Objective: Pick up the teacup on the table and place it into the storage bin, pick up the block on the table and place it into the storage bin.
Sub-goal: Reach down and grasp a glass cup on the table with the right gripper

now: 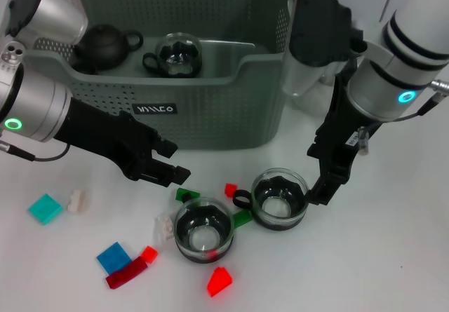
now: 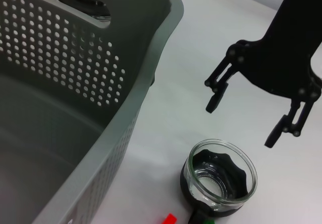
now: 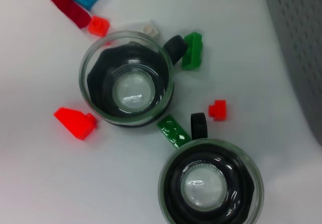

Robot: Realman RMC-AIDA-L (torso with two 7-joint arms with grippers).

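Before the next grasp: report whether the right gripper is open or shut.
Open. The right gripper shows two fingers spread well apart above the teacup, holding nothing; the cup stands upright on the table.

A dark teapot (image 1: 105, 45) sits far left. Beside it, to its right, stands a glass cup (image 1: 179, 55). The white bench (image 1: 393, 256) carries everything.

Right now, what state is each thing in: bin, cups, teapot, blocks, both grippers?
storage bin: upright, holds a teapot and one glass cup.
dark teapot: upright inside the bin.
cup in bin: upright.
right teacup: upright on the table, empty, ungrasped.
left teacup: upright on the table, empty.
blocks: scattered loose on the table.
right gripper: open, above the right teacup.
left gripper: open, empty, before the bin.
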